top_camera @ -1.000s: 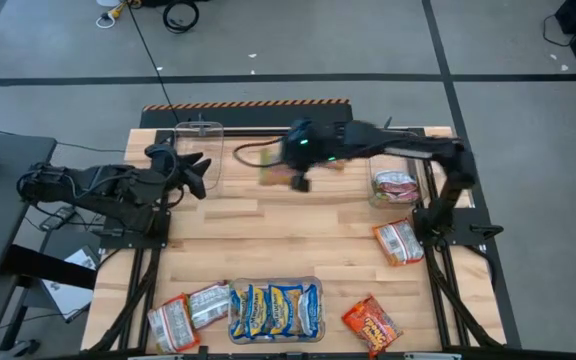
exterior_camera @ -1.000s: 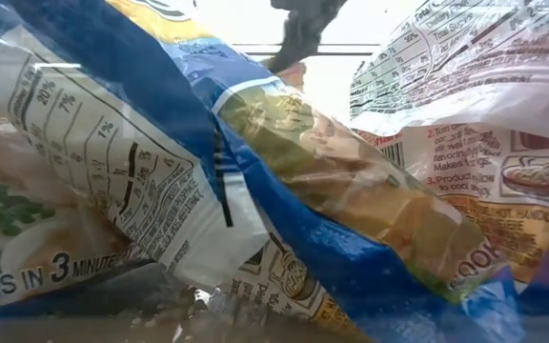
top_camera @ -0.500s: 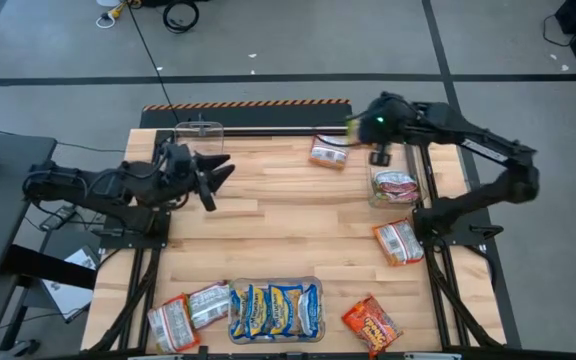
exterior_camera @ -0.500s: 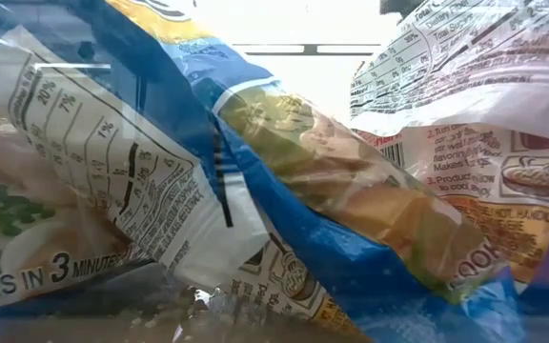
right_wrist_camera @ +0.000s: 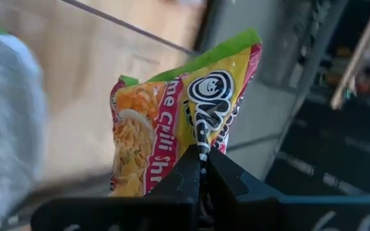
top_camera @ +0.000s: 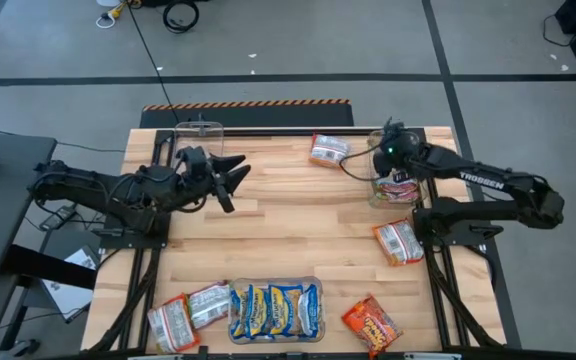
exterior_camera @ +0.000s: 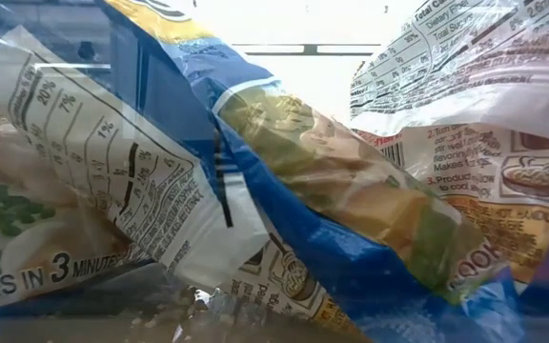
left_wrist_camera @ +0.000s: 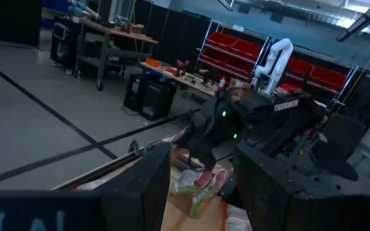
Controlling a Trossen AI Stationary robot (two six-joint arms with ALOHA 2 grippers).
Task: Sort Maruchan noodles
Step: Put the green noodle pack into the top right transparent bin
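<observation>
Over the right bin (top_camera: pixel 396 187), right gripper (right_wrist_camera: pixel 202 168) pinches a noodle packet (right_wrist_camera: pixel 172 115).

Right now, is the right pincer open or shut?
Shut. The right pincer pinches the edge of a green, pink and yellow noodle packet, its dark fingers meeting.

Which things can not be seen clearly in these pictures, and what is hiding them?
- Low view: the blue-and-yellow packets pressed against the lens hide the whole table and both arms.
- High view: the right claw hangs over the clear bin; its arm covers the packet it pinches.
- Left wrist view: the left claw, fingers apart, blocks most of the table.
- High view: packet print is too small to read.
</observation>
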